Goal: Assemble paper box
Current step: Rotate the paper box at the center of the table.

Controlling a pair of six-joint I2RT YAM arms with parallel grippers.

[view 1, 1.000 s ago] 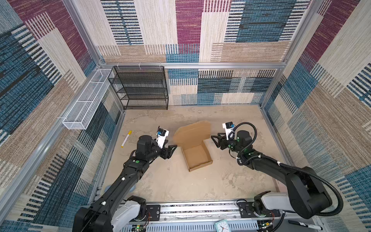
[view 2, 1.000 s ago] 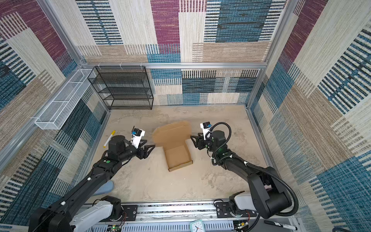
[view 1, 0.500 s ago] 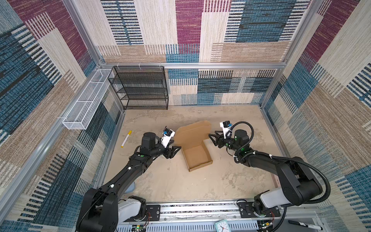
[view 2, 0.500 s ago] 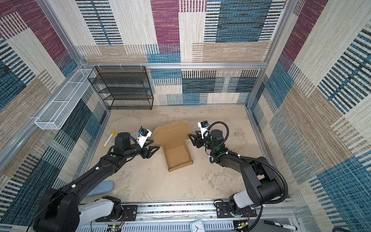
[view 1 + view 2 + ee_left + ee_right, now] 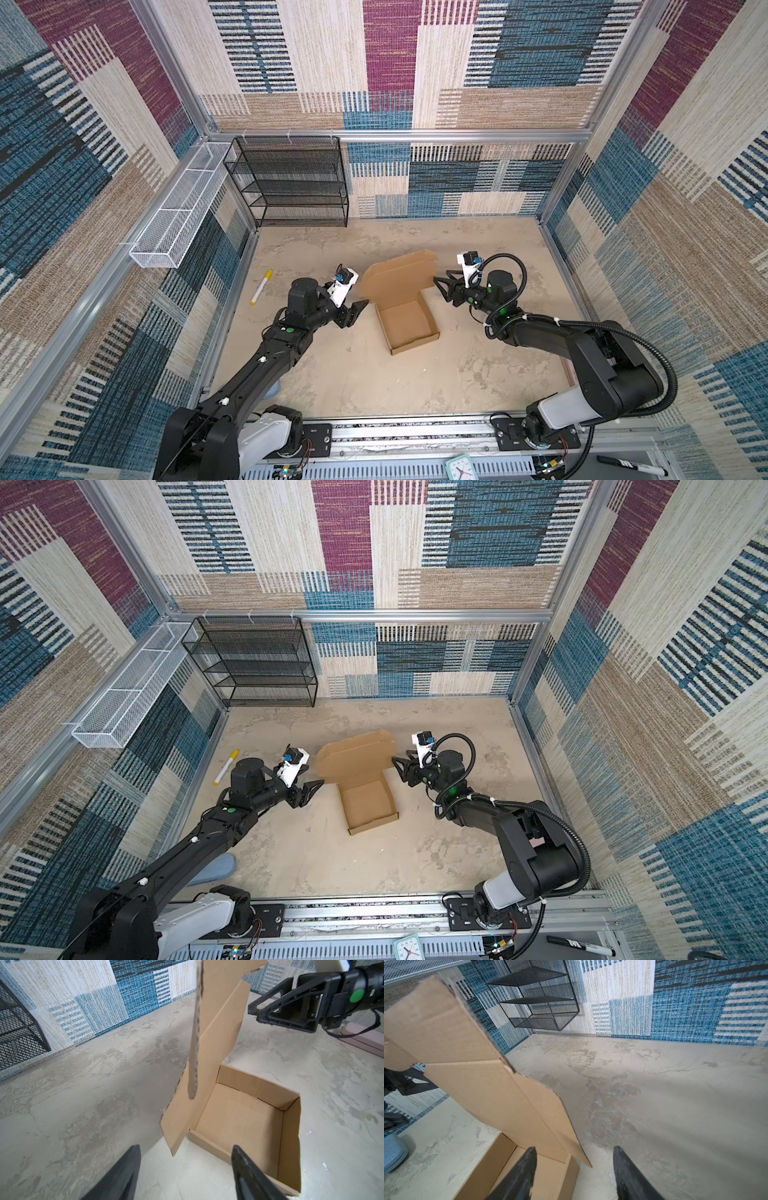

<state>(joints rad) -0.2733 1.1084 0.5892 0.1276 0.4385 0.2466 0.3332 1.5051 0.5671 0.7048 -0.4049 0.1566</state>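
The paper box (image 5: pixel 405 328) (image 5: pixel 368 802) sits near the middle of the beige table (image 5: pixel 353 386). It is a shallow brown cardboard tray with nothing inside it. Its lid (image 5: pixel 399 276) stands raised from the tray's far edge. In the left wrist view the lid's top runs out of the picture, and a side flap seen edge-on blurs across it.

The left gripper (image 5: pixel 358 308) (image 5: pixel 311 791) hangs just beside the box corner where lid meets tray. Its jaws are spread apart and hold nothing. Whether a fingertip brushes the cardboard cannot be made out. The right gripper (image 5: pixel 441 286) (image 5: pixel 398 766) is at the opposite side of the box, close to the lid's edge, jaws likewise parted and empty. In the right wrist view the left gripper's fingers show at the left edge, below the lid's flap.

Out past the left gripper from the box lies a yellow-capped marker (image 5: pixel 261 287). Beyond the box, against the back wall, stands a black wire shelf (image 5: pixel 291 183), with a white mesh basket (image 5: pixel 178 208) on the side wall next to it. On the robot's side of the box, a blue-grey pad (image 5: pixel 216 868) is mostly hidden under the left arm. A small clock (image 5: pixel 459 469) is cut off by the picture's lower edge.
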